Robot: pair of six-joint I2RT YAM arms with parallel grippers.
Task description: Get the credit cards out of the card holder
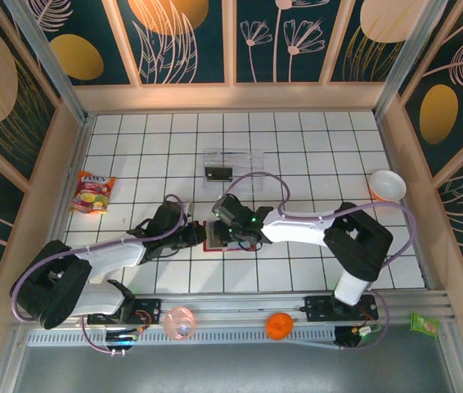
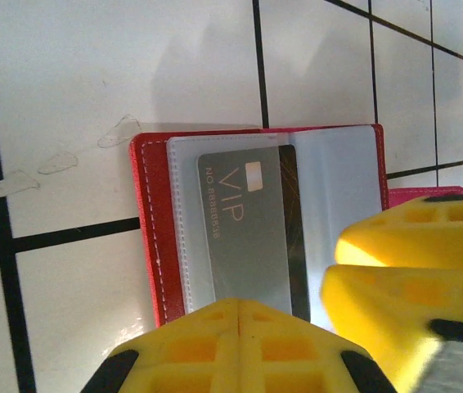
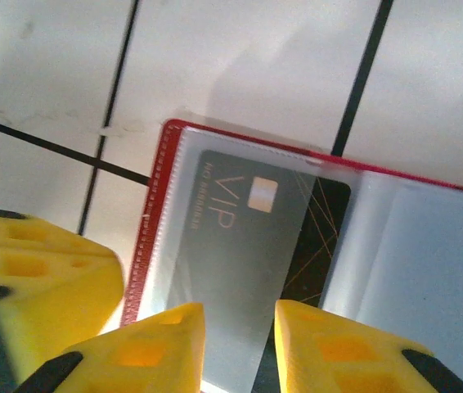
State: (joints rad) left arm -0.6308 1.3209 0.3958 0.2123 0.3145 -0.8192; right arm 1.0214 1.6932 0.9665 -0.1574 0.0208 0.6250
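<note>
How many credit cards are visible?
2. One VIP card sits in a pocket of the open red wallet; one dark card lies in the clear tray. Others may be hidden.

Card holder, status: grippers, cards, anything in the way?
Left gripper shut, tips at edge of card holder. Right gripper open, jaws apart over VIP card, card in its pocket. Nothing in the way.

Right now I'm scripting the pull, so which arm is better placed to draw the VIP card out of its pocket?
Right. The right gripper is slightly open directly over the VIP card, so it could likely close on it. The left gripper is shut at the card holder, hovering by its edge.
</note>
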